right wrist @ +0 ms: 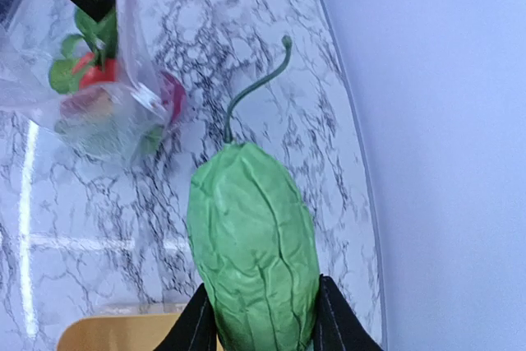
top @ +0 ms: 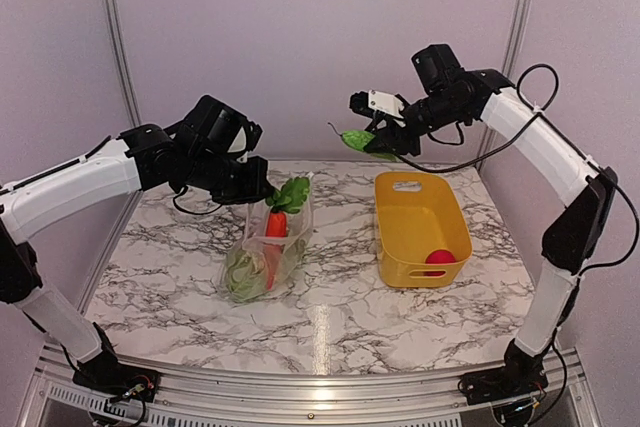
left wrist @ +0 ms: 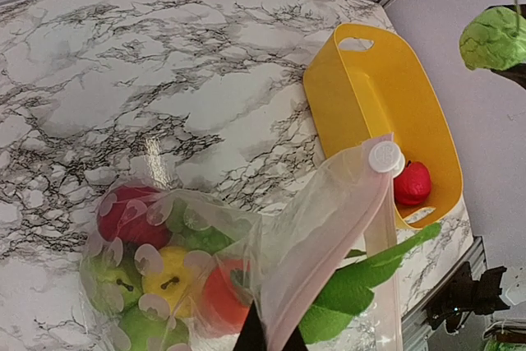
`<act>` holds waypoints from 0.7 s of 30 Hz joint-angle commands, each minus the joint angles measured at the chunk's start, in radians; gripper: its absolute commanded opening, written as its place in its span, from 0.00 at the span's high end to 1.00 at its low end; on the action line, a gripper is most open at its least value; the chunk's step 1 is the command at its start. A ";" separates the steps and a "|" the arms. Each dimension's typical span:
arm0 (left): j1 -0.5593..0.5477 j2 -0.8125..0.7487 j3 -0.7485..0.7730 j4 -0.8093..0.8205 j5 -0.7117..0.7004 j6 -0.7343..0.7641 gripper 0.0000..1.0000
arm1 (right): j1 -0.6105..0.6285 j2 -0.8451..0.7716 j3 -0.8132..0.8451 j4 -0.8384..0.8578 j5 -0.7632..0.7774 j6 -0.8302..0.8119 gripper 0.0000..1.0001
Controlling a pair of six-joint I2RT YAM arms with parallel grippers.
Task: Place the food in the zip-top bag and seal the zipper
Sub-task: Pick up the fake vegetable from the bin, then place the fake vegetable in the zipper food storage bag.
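Aloft, wrinkled oval green cucumber [right wrist: 253,244].

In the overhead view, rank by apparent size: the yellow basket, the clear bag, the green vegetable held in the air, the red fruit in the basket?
1. yellow basket and clear bag, about alike.
2. green vegetable, raised in the right gripper, so its rank is less sure.
3. red fruit.

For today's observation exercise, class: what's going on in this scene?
The left gripper holds the zip-top bag up by its mouth; several toy foods already sit inside. The right gripper grips a green cucumber in the air, apart from the bag. One red toy lies in the yellow basket. The bag is open.
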 commanded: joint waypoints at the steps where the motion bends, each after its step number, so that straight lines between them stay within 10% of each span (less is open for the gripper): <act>1: 0.008 0.014 0.019 0.034 0.019 0.008 1.00 | 0.156 -0.036 0.027 -0.005 -0.194 0.102 0.87; 21: 0.010 -0.158 -0.162 0.254 0.203 -0.068 1.00 | 0.393 -0.036 -0.233 0.378 -0.450 0.126 0.83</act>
